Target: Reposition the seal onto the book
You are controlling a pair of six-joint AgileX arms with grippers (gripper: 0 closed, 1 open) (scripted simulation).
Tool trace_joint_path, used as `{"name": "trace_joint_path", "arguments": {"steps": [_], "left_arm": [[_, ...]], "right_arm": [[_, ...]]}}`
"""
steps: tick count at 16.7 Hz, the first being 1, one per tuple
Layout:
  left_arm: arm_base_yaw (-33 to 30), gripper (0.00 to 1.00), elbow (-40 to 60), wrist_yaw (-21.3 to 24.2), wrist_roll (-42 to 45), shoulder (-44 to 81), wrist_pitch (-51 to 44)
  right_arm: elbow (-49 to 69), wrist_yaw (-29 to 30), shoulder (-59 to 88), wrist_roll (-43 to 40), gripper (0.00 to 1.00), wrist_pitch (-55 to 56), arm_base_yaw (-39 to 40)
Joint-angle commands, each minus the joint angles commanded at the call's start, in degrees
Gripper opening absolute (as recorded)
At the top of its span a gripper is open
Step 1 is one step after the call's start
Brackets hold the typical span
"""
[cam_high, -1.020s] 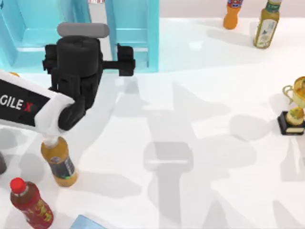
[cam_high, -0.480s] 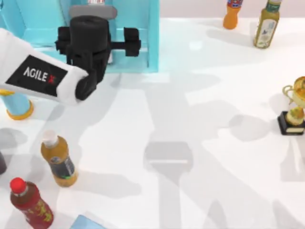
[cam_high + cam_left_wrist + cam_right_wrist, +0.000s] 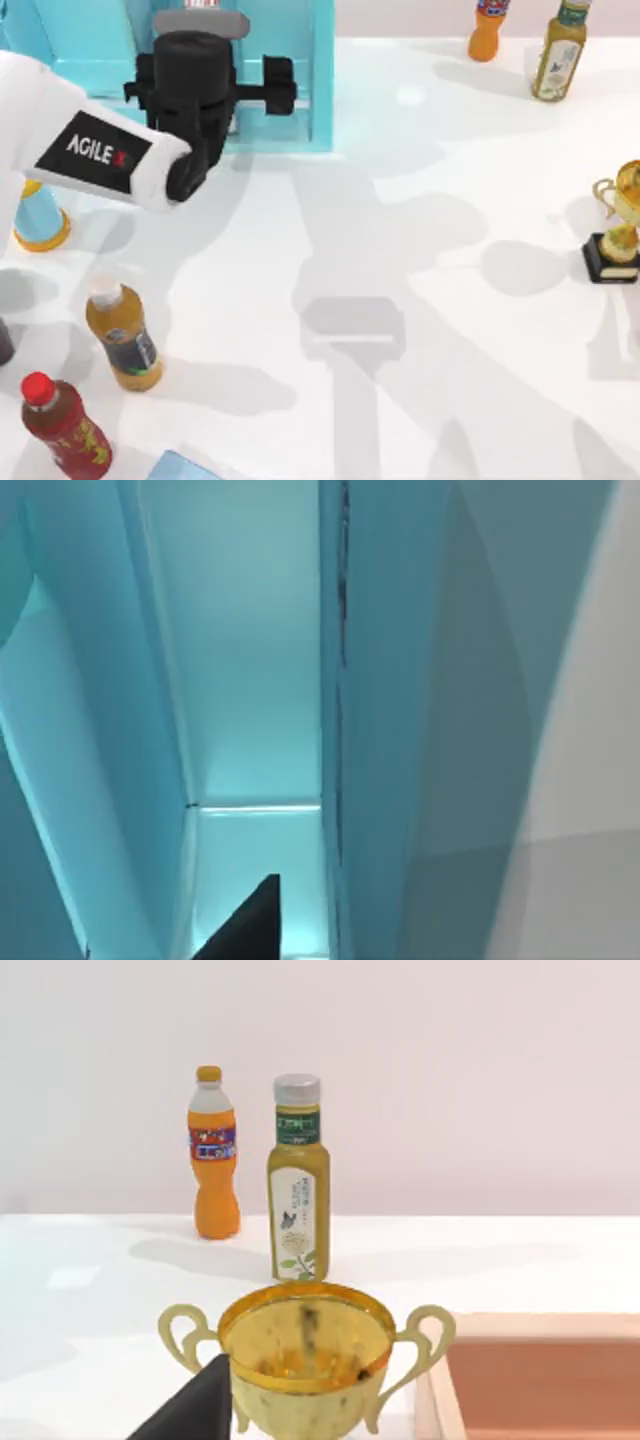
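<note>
Reaching over the shelf [image 3: 280, 60] at the table's far left, left arm [image 3: 95, 155] poses above it; finger state can't be told. Seal and book unseen, so nothing looks done yet. Right arm sits by trophy [image 3: 305, 1365].

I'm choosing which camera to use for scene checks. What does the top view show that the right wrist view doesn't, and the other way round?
Top view alone: the left gripper over the turquoise shelf unit, plus an amber bottle, a red-capped bottle and a pale blue cone on the table's left side. Right wrist view alone: a brown tray-like edge beside the trophy. Both: the orange bottle, the yellow-green bottle and the gold trophy.
</note>
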Motion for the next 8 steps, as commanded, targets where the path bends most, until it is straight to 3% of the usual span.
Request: {"name": "trace_joint_path", "arguments": {"steps": [8], "left_arm": [[0.0,0.4,0.0,0.0,0.0,0.0,0.0]], "right_arm": [[0.0,0.0,0.0,0.0,1.0,0.0,0.0]]}}
